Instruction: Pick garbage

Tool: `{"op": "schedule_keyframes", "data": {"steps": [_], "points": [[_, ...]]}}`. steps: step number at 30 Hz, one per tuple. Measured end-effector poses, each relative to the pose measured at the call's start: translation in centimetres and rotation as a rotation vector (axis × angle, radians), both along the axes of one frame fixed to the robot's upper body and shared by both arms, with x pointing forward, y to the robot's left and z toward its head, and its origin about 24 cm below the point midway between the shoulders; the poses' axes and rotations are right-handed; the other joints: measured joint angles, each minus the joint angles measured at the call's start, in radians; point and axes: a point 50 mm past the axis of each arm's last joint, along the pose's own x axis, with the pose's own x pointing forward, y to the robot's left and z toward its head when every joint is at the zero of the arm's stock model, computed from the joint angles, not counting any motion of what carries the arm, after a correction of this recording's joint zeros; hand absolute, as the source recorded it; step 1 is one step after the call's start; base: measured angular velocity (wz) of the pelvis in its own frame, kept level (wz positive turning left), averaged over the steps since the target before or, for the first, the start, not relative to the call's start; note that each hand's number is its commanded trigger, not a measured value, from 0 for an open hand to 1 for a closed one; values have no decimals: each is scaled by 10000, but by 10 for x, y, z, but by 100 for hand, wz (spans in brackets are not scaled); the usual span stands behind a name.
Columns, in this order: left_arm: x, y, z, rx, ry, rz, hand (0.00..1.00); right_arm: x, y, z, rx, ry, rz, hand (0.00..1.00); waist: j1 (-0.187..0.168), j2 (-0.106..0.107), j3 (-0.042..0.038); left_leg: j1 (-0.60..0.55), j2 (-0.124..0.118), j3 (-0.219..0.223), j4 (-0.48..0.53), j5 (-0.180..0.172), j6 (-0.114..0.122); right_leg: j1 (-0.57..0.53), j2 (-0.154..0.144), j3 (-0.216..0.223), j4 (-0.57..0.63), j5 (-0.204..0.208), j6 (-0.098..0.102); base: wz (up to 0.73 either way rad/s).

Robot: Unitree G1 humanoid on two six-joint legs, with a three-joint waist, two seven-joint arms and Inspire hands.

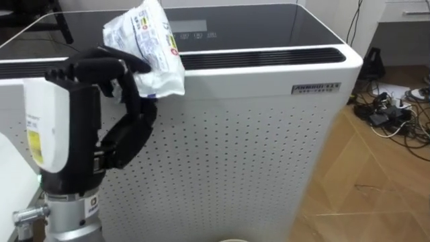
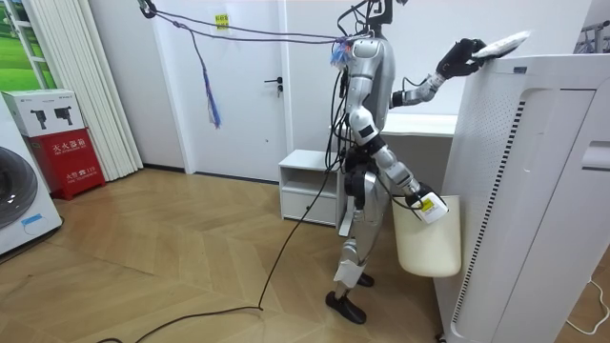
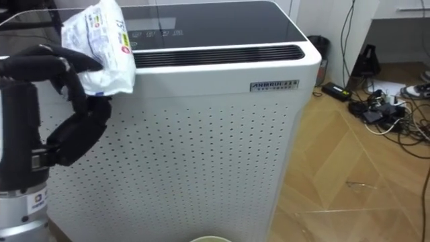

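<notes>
Fingers: black, curled over the lower edge of the packet, with the thumb bent in below them, so they are clamped on it.
Left hand: raised at the upper front corner of the air purifier, on the robot's left side.
Packet: a crumpled white plastic wrapper with small coloured print, held up against the purifier's top edge, and its upper part stands over the dark top panel.
Air purifier: a tall white cabinet with a perforated front, a dark glossy top and a slotted vent along the front of that top.
Right hand: low by the robot's hip, at the rim of the bin.
Bin: cream-coloured, hanging upright just before the purifier's perforated front, clear of the floor.
Robot: standing upright on both feet, facing the purifier and close to it.
Floor: wooden herringbone, with a tangle of cables to the purifier's right.
</notes>
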Motion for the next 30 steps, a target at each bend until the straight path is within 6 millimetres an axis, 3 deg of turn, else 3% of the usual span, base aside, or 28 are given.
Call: {"op": "schedule_keyframes", "data": {"steps": [6,9,11,17,24,30], "points": [[0,-2,8,-3271,1170,-2602,100,1,3,0,116,-15,58,100,-28,-148,-31,-41,-15,-44,71,17,20,-36,-30,-83,-33,-4,8,4],[0,-10,12,-5542,1887,-5356,100,0,6,-1,125,16,224,100,-52,-185,-12,-39,-12,-49,32,17,21,23,-40,-138,-34,-9,16,5],[0,-13,13,-6170,2231,-6559,100,1,6,0,128,4,235,100,-53,-173,-6,-47,-14,-51,26,17,21,40,-57,-212,-33,-9,16,6],[2,-32,3,-7461,3878,-10230,100,2,13,-1,-19,-1,755,100,-134,-177,-2,-313,-16,-71,154,19,22,-200,-69,-222,68,-9,15,1],[-1,-61,-5,-7493,5609,-13636,100,4,24,-1,106,59,1208,100,-389,-164,5,-588,-2,25,316,18,23,-607,-64,-17,223,-6,7,-4],[-3,-68,-1,-7162,5694,-15344,100,7,30,-2,71,154,1470,100,-526,-67,62,-541,28,160,248,16,23,-600,-43,76,232,0,-2,-7]]}}
